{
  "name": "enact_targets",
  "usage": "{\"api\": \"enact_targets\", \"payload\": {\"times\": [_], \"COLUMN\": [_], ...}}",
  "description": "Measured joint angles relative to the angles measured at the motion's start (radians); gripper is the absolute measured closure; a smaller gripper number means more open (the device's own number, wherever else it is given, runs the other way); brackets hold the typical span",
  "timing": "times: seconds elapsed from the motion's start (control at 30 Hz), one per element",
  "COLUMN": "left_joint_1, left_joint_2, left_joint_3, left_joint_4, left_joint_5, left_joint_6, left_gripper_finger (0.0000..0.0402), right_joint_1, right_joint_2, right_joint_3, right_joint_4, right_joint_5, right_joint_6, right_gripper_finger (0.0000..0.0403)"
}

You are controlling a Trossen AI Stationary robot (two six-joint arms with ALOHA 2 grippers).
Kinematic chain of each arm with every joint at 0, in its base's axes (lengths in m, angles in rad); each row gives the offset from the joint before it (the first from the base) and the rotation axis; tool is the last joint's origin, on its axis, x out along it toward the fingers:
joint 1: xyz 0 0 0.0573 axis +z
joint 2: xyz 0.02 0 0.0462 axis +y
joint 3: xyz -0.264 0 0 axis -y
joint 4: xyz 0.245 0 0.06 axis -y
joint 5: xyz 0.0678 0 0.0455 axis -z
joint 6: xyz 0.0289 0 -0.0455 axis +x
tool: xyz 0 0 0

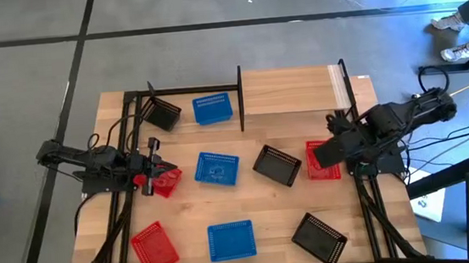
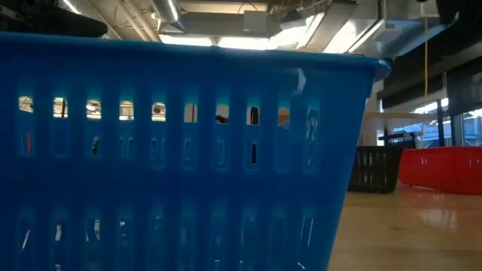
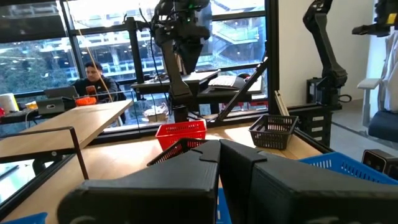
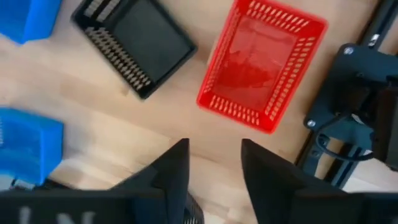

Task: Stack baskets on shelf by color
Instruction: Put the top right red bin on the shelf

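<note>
Right hand (image 4: 214, 165) hangs spread above a red basket (image 4: 260, 62) for a grab; left hand (image 1: 154, 166), pressed together, waits

Bright overhead lamps, window glare, blurred foreground.

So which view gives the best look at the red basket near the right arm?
The right wrist view: the red basket lies whole and unobstructed, mesh walls and floor clear, beyond the right hand. The high view has it partly under that arm. The low view shows only its side; the left wrist view sees it far off.
</note>
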Motion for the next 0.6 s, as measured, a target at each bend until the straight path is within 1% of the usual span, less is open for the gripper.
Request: {"api": "enact_targets", "payload": {"times": [0.1,0.23,0.3,0.4,0.47,0.6], "left_joint_1": [0.000,0.000,0.000,0.000,0.000,0.000], "left_joint_2": [0.000,0.000,0.000,0.000,0.000,0.000], "left_joint_3": [0.000,0.000,0.000,0.000,0.000,0.000], "left_joint_4": [0.008,0.009,0.009,0.009,0.009,0.009], "left_joint_5": [0.000,0.000,0.000,0.000,0.000,0.000], "left_joint_6": [-0.010,-0.033,-0.033,-0.033,-0.033,-0.033], "left_gripper_finger": [0.0401,0.0401,0.0401,0.0401,0.0401,0.0401], "right_joint_1": [-0.065,-0.149,-0.190,-0.242,-0.258,-0.265], "right_joint_2": [-0.001,-0.001,-0.001,-0.002,-0.001,-0.001], "right_joint_3": [-0.043,-0.134,-0.189,-0.277,-0.338,-0.466], "right_joint_4": [0.017,0.084,0.153,0.269,0.363,0.511], "right_joint_5": [0.005,-0.017,-0.023,-0.086,-0.125,-0.148], "right_joint_6": [0.018,0.021,0.020,-0.006,-0.017,-0.009], "right_gripper_finger": [0.0248,0.0248,0.0248,0.0247,0.0247,0.0247]}}
